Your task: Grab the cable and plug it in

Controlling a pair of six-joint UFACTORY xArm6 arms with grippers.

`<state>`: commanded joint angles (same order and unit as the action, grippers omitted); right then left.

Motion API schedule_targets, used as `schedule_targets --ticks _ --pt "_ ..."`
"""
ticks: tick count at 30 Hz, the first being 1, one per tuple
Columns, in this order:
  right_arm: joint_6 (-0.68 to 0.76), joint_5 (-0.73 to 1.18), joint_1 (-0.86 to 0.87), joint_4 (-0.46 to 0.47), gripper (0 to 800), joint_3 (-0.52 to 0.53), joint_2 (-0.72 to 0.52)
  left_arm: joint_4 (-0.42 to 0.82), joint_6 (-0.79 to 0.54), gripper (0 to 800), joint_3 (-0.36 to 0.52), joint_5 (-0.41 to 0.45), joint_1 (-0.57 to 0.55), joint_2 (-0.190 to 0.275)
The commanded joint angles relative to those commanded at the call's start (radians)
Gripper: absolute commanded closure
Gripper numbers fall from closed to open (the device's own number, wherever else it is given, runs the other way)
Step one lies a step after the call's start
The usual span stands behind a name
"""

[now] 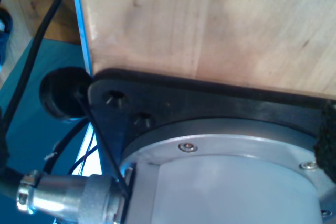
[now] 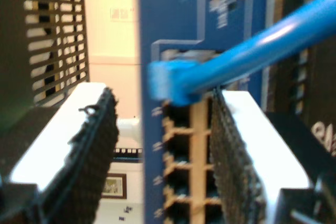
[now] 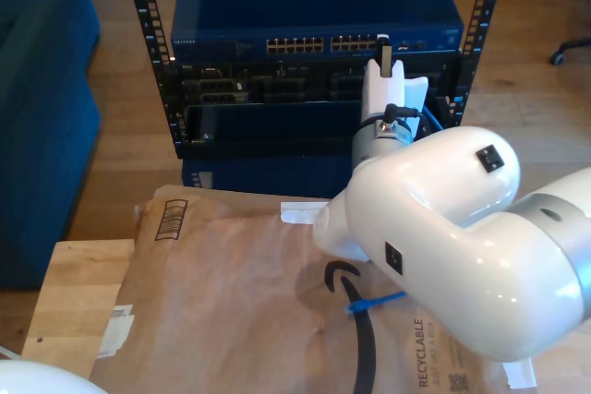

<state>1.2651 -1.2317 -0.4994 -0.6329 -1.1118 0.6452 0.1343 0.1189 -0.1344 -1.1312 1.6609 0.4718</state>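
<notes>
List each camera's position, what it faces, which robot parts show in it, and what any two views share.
First wrist view: rides my first hand, facing a wooden tabletop edge and an arm base flange with its metal connector.
Second wrist view: rides my second hand, facing the blue network switch; both pads show, open, the cable plug between them.
Exterior view: high, facing the rack; a white arm shows.
Shared: switch and cable.
</notes>
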Motion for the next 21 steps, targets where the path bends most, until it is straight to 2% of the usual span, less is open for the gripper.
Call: schedule_targets --ticks 4,6,7,11,13,16,21 --pt "0.0 0.011 -0.009 0.006 406 0.15 -0.109 -0.002 0.0 0 0.0 0.0 0.0 0.0" --pt "-0.002 0.035 -0.008 0.017 333 0.221 -0.175 0.0 0.0 0 0.0 0.0 0.0 0.0" --pt "-0.002 0.057 -0.006 0.043 254 0.253 -0.207 0.0 0.0 1 0.0 0.0 0.0 0.0" --pt "-0.005 0.23 0.017 0.186 102 0.404 -0.381 -0.002 0.0 0 0.0 0.0 0.0 0.0" --pt "-0.017 0.33 0.055 0.216 90 0.46 -0.482 -0.002 0.0 1 0.002 0.0 0.0 0.0" --pt "-0.133 0.494 0.132 0.302 72 0.528 -0.621 -0.002 0.0 0 0.0 0.0 0.0 0.0" --pt "-0.302 0.832 0.302 0.391 26 0.577 -0.829 -0.002 0.0 0 0.0 0.0 0.0 0.0"
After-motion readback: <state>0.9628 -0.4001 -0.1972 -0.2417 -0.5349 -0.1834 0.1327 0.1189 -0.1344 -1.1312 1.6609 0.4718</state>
